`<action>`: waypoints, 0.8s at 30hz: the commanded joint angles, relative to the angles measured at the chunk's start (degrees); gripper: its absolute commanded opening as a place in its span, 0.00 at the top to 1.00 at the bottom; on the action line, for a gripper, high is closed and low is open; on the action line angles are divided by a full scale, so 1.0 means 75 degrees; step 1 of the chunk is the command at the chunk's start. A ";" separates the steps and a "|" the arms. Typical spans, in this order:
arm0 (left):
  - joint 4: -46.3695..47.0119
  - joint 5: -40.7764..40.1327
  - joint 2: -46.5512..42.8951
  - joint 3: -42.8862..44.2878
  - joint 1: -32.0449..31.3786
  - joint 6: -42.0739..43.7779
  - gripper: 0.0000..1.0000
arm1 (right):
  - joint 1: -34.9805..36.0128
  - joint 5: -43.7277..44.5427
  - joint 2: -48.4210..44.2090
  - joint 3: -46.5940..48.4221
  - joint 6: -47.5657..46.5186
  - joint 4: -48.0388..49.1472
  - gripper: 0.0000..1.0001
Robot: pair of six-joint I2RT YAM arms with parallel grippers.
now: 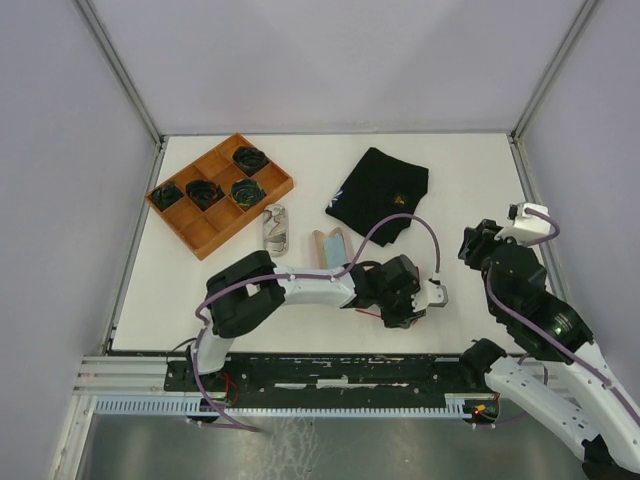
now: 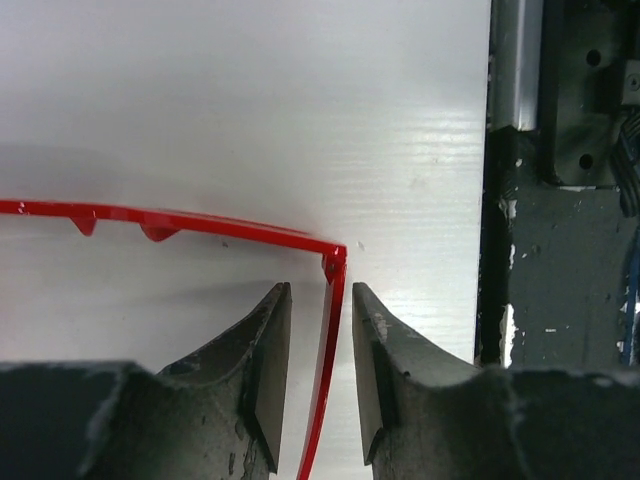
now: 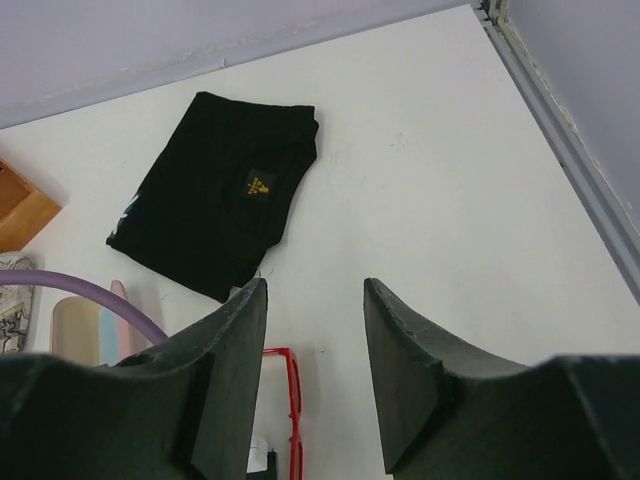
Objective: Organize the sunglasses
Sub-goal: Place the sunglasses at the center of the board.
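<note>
Both jaws of the left gripper (image 2: pixel 320 292) stand parted astride an arm of the red sunglasses (image 2: pixel 200 222) on the table (image 2: pixel 250 100), near its front edge; right gripper (image 3: pixel 315 290) open, empty. Risk: a lifting finger snags the arm, dragging the frame

Far-left corner taken by the wooden tray (image 1: pixel 200 232); grey patterned case (image 1: pixel 276 229) and pink case (image 1: pixel 330 246) lie just beside each other at mid-table, only a narrow gap between; black cloth (image 1: pixel 380 195) lies flat to their right. The left arm (image 1: pixel 300 288) stretches across the near centre, its purple cable (image 1: pixel 410 216) arching up by the cloth; near-edge approach obstructed there. Red sunglasses (image 2: pixel 200 222) lie under the left gripper (image 2: pixel 320 290), one temple between its parted jaws, clearance either side. Bare table (image 3: pixel 450 180) runs from cloth to right wall; right gripper (image 3: pixel 315 285), jaws apart, faces that open ground
</note>
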 commanded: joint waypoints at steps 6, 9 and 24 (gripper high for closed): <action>0.2267 0.0132 -0.2256 -0.1431 0.0424 -0.0935 0.60 | 0.0018 0.0744 -0.0519 0.0307 -0.0219 -0.0050 0.48; 0.2947 -0.0178 -0.2919 -0.1925 0.0745 -0.1652 0.61 | 0.0017 0.0780 -0.0514 0.0290 -0.0153 -0.0123 0.47; 0.2074 -0.4543 -0.5759 -0.3236 0.2795 -0.3849 0.51 | -0.0085 -0.3231 0.3751 0.0793 0.1024 -0.0935 0.41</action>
